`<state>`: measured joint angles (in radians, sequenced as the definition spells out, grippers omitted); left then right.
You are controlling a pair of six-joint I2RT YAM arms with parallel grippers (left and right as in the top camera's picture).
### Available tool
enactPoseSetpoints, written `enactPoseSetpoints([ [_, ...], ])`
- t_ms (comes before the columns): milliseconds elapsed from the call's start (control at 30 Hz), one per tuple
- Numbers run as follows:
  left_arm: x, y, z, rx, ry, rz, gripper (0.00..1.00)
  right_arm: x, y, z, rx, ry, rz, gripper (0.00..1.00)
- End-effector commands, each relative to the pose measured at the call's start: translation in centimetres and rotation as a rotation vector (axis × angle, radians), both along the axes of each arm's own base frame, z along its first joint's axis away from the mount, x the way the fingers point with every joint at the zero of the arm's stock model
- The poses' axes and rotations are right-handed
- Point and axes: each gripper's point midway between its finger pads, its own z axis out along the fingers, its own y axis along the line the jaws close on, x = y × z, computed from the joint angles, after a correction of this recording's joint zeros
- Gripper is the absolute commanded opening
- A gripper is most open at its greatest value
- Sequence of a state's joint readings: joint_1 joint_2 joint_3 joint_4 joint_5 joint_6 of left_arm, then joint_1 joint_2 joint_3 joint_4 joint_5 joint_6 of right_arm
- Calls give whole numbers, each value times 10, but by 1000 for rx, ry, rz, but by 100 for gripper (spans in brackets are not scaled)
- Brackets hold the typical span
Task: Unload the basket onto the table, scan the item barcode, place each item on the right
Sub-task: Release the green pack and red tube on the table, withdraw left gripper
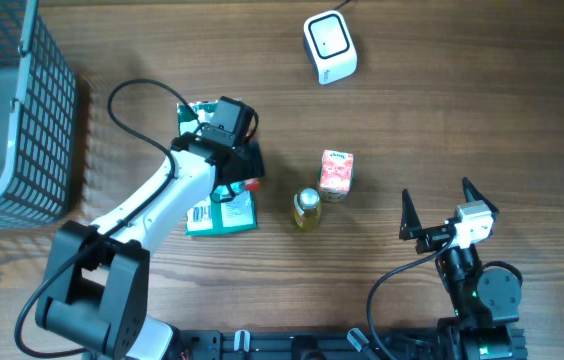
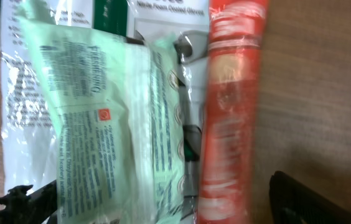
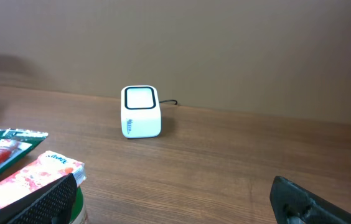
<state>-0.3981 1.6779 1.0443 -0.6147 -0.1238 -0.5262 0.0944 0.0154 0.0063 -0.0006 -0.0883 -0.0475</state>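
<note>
White arm [image 1: 162, 195] bends over a crinkled green packet [image 2: 94, 124], left end effector [image 2: 163, 202] spread wide; we see the right end effector [image 1: 435, 187] gaping, empty.

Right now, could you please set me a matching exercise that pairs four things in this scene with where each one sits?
Things:
1. white scanner
2. grey basket
3. pink carton
4. right gripper

Places or states:
A. at the left edge of the table
B. near the front right, open and holding nothing
C. on the far side of the table, standing alone
D. mid-table, beside a small jar

Pairs: 1-C, 2-A, 3-D, 4-B.
</note>
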Motion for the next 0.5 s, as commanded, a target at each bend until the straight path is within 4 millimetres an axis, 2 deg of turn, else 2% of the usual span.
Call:
enactPoseSetpoints([
  [0, -4, 8, -3, 57, 16, -16, 91, 0, -2, 2, -5, -9, -12, 100],
  [100, -8, 17, -2, 105, 24, -5, 95, 0, -2, 2, -4, -9, -12, 100],
  [200, -13, 21, 5, 124, 33, -25, 90, 0, -2, 2, -4, -9, -12, 100],
  [300, -11, 24, 20, 133, -6, -18, 90, 0, -2, 2, -4, -9, -12, 100],
  [467, -3, 33, 54, 110, -114, 18, 97, 0, -2, 2, -4, -9, -12, 100],
])
